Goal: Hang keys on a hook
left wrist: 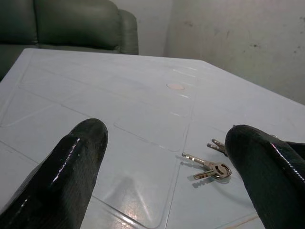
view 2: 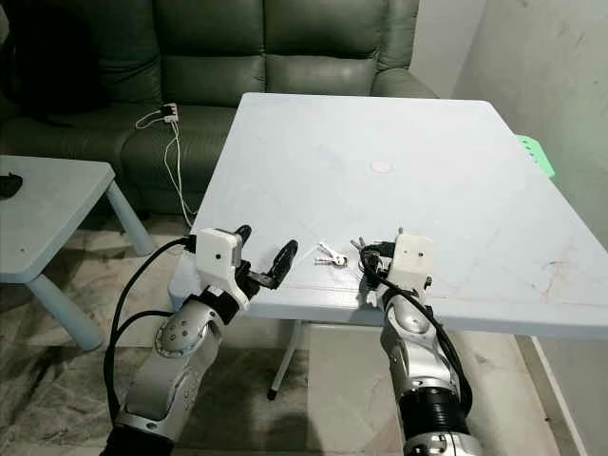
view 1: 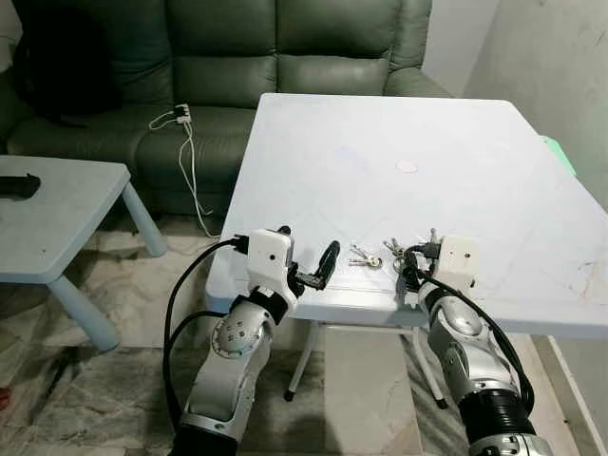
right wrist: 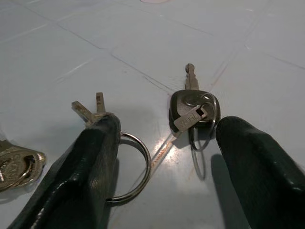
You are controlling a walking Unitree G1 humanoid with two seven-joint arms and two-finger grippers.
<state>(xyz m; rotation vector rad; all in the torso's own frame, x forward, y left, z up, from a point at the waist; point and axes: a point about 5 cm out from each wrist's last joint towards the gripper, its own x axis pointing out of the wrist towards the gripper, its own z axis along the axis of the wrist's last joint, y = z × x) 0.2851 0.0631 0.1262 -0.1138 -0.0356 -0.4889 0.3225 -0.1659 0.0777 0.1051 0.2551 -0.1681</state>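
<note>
Pale blue table (view 1: 399,114) fronts a dark green sofa (view 1: 237,57); keys lie near its front edge. Small silver key pair (view 1: 363,256) sits flat between the two grippers. Two more sets, a black-headed key (right wrist: 193,107) on a small ring and thin keys on a large ring (right wrist: 133,167), lie just right of that pair, under the right gripper (right wrist: 167,162). Right gripper fingers are apart, straddling the black-headed key, one finger (right wrist: 90,167) over the large ring, nothing clamped. Left gripper (view 1: 309,271) hangs at the table's front left edge, fingers spread wide, holding nothing, silver pair just ahead of it. Tabletop beyond the keys is open, only a small round mark (view 1: 407,166) mid-table. White charger cable (view 1: 190,161) trails off the sofa to the floor, low side table (view 1: 57,214) stands at far left, wall close on the right
</note>
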